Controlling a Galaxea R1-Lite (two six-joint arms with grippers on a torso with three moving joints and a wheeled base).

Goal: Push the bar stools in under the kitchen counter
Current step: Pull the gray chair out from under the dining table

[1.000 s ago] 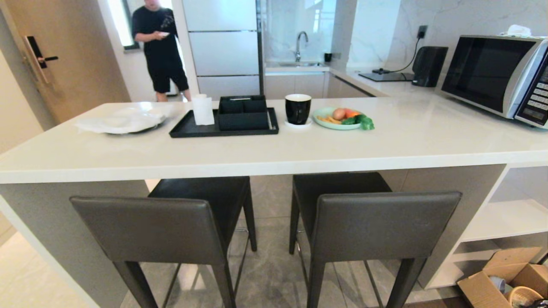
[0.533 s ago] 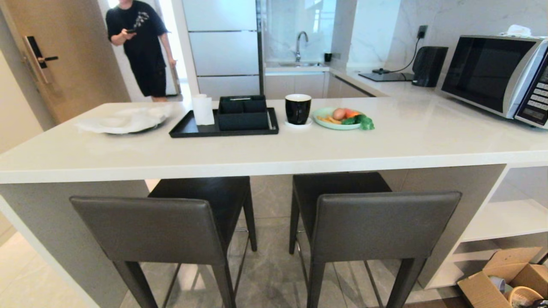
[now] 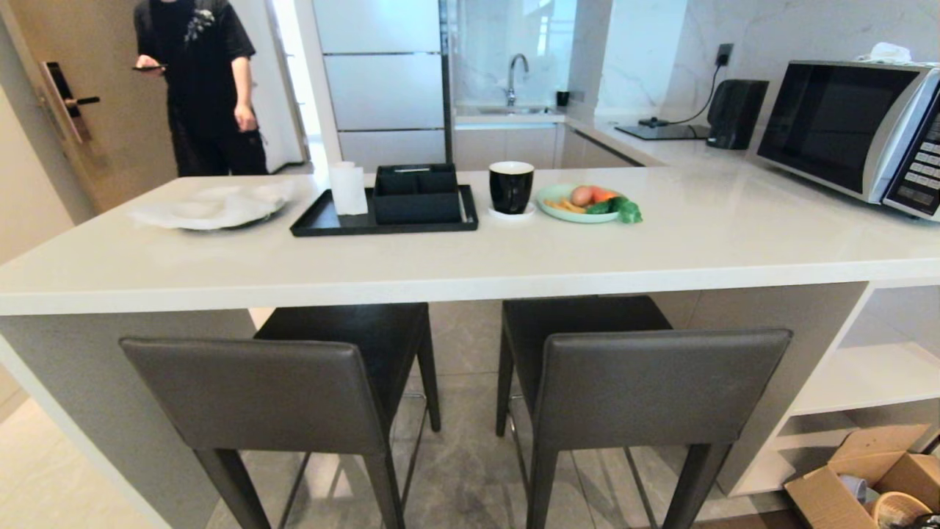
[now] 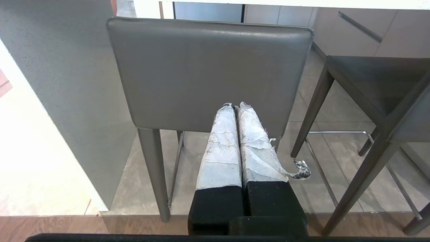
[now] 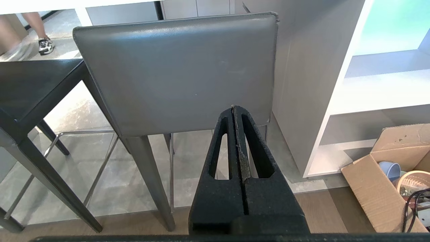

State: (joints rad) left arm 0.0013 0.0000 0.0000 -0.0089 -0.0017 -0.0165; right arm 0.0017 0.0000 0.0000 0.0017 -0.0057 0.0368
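Table [image 3: 470, 257]: a long white slab ran across the room in front of the robot, its near edge overhanging the two stools.
Left stool [image 3: 257, 393]: its seat sat partly under the slab, but the backrest stood out clear of the near edge, on the robot's side.
Right stool [image 3: 661, 386]: it stood the same way, seat partly tucked and backrest proud of the edge, just beside the white shelving.
Left hand [image 4: 237, 107]: closed, its taped fingers [image 4: 220, 141] pressed together and empty, it pointed straight at the back of the left stool's backrest [image 4: 208, 70], low and near the middle; whether it touched, I could not tell.
Right hand [image 5: 234, 108]: also closed and empty, it aimed at the right stool's backrest [image 5: 181, 74], low and toward the shelving side.
Key relation: each stool lay directly ahead of its own hand, the backrest's long side lying across the push line, so I judged a straight forward shove would do.
Writing: I could read no brand or label anywhere; the microwave [image 3: 859, 132] keypad was too small to make out.
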